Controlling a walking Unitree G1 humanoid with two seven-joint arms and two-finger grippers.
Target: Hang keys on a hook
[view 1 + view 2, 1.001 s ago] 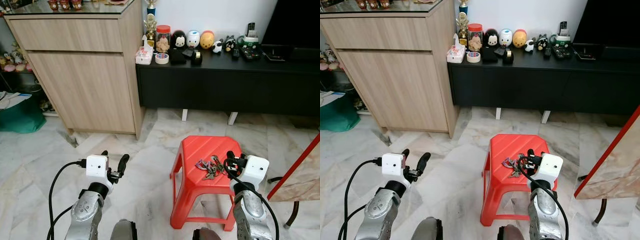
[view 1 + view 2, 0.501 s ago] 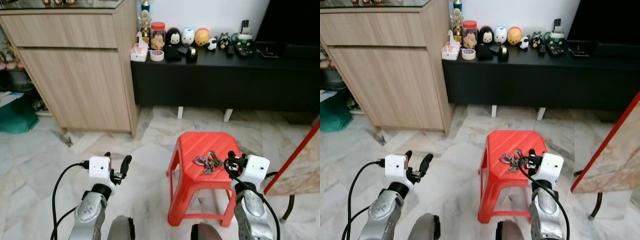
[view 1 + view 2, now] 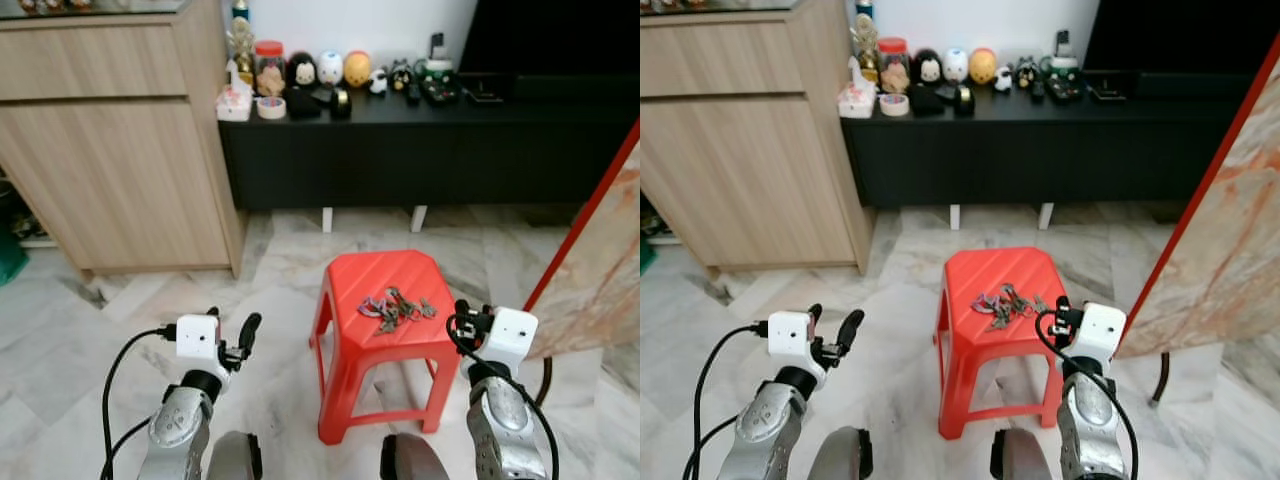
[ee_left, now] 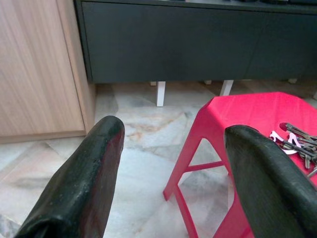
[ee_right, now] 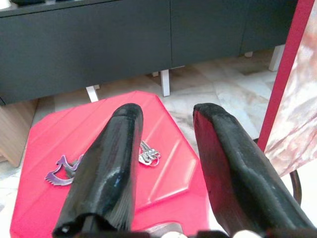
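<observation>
A bunch of keys (image 3: 395,305) with a purple tag lies on top of a red plastic stool (image 3: 372,272) in front of me. My right gripper (image 3: 468,314) hovers open by the stool's near right corner, just short of the keys, with nothing between its fingers. In the right wrist view the keys (image 5: 147,155) lie on the stool (image 5: 168,168) beyond the right gripper (image 5: 170,113). My left gripper (image 3: 231,321) stands open over the floor to the left of the stool. In the left wrist view the keys (image 4: 296,140) show past the left gripper (image 4: 174,133).
A light wooden cabinet (image 3: 110,150) stands at the back left. Beside it a low black console (image 3: 420,140) carries figurines, a jar, tape and remotes. A marble slab with a red edge (image 3: 600,250) leans close on the right. The floor is marble tile.
The camera has shifted, so the cabinet, console and stool sit further left in the picture. The keys lie unmoved on the stool. Both arms have moved lower.
</observation>
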